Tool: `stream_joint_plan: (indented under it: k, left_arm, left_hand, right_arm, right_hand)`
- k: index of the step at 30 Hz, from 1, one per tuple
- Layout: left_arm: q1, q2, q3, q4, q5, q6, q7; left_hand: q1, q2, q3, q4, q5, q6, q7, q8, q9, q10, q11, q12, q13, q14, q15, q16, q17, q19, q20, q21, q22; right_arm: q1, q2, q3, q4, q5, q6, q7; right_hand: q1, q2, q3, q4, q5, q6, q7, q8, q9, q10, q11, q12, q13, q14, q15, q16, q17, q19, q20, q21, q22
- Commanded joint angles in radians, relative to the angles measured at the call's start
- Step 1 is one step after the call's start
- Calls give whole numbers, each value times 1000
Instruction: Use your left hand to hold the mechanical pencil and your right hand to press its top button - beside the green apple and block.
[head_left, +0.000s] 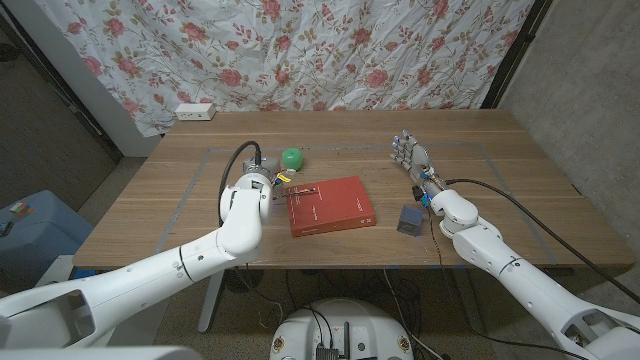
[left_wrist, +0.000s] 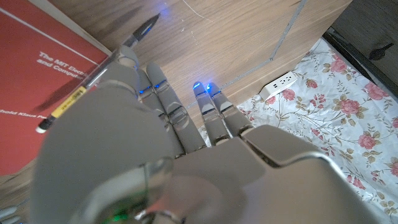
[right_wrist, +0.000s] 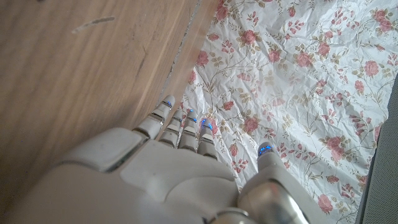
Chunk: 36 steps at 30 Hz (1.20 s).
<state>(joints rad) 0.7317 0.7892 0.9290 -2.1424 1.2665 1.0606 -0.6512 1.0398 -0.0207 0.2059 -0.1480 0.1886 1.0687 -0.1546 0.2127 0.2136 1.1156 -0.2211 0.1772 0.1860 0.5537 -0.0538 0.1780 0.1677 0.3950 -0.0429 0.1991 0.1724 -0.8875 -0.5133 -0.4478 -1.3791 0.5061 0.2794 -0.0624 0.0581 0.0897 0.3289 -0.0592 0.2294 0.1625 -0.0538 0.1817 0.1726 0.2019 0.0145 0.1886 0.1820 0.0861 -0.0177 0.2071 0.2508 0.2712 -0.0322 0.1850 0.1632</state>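
Mechanical pencil (left_wrist: 93, 78) sits pinched in our left hand (head_left: 268, 184), over the red book's (head_left: 331, 205) left edge, near the green apple (head_left: 291, 158). Our right hand (head_left: 410, 155) waits far right, spread and empty. We should steady the pencil, then bring it across to press the top button squarely.

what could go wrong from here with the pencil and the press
The left hand holds the mechanical pencil only along its fingers, lying slanted over the red book, so a push on its end might slide it out of the grasp.

The right hand stands open well across the table; coming over, its arm could knock the small dark block beside it.

The green apple sits just behind the left hand and could roll if bumped.
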Motion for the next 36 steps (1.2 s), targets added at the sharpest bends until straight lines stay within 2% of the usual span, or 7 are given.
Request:
stream_joint_plan:
  k: [1, 6, 14, 19, 23, 30, 36]
  left_arm:
    - [80, -73, -103, 28, 97, -92, -58]
    - [106, -100, -137, 31, 132, -121, -79]
    - [136, -136, -194, 26, 157, -161, -136]
    - [152, -146, -222, 23, 166, -191, -144]
    - [161, -154, -243, 21, 165, -209, -163]
    - [171, -151, -280, 3, 133, -238, -203]
    - [178, -132, -310, -24, 94, -260, -224]
  left_hand:
    - [-18, -14, -13, 1, 3, -37, 2, -14, -4, -36, 0, -2, -1, 0, -162, 0, 2, -10, -44, -7, 2]
    - [-41, -24, -23, 5, 1, -69, 2, -22, -9, -83, 0, -3, -2, -12, -159, -4, 2, -24, -39, -10, 2]
    - [-101, -55, -49, 10, -7, -181, 12, -34, -21, -218, 1, -7, -4, -53, -153, -7, 0, -76, -28, -16, 0]
    - [-112, -59, -52, 11, -9, -201, 14, -34, -23, -241, 0, -5, -5, -67, -151, -8, 0, -91, -25, -18, 0]
    - [-127, -65, -57, 11, -11, -243, 11, -36, -25, -295, 0, -8, -7, -89, -150, -7, 0, -109, -21, -17, -1]
    - [-160, -76, -65, 11, -9, -342, 9, -36, -30, -427, 2, -12, -10, -155, -140, -9, -1, -170, -9, -21, -3]
    - [-187, -76, -69, 14, -7, -417, 13, -38, -32, -502, 3, -9, -11, -210, -124, -9, -1, -215, -7, -23, -4]
  right_arm:
    - [-5, -4, 7, -2, 4, 7, 1]
    - [-11, -8, 10, -8, 6, 7, -2]
    - [-13, -6, 12, -5, 7, 15, -2]
    - [-13, -5, 12, -5, 5, 15, -6]
    - [-12, -6, 13, -6, 6, 12, -5]
    - [-9, -5, 10, -7, 2, 8, -8]
    - [-7, -1, 7, -7, 0, 4, -13]
  right_hand:
    - [-13, 20, 3, 6, -1, 9, -3, 7, 1, 11, -1, 6, 1, 7, -1, 7, -1, 3, -1, 2, 3]
    - [-13, 20, 3, 7, -1, 10, -2, 7, 1, 13, -1, 6, 2, 7, -1, 7, -1, 3, -1, 2, 3]
    - [-13, 19, 5, 8, -1, 11, -2, 7, 2, 14, 0, 6, 2, 8, 2, 7, -3, 3, -1, 2, 3]
    - [-14, 19, 6, 9, -1, 11, -3, 6, 2, 13, -1, 5, 2, 8, 2, 6, -4, 2, 2, 1, 3]
    - [-14, 18, 6, 9, -1, 11, -3, 6, 2, 13, 0, 5, 2, 9, 3, 7, -4, 1, 4, 1, 3]
    - [-14, 18, 7, 10, -1, 11, -4, 5, 2, 12, 3, 4, 3, 8, 4, 6, -5, 0, 5, 0, 3]
    - [-15, 18, 8, 11, -1, 9, -5, 4, 2, 8, 5, 3, 3, 8, 8, 6, -5, -1, 6, 0, 3]
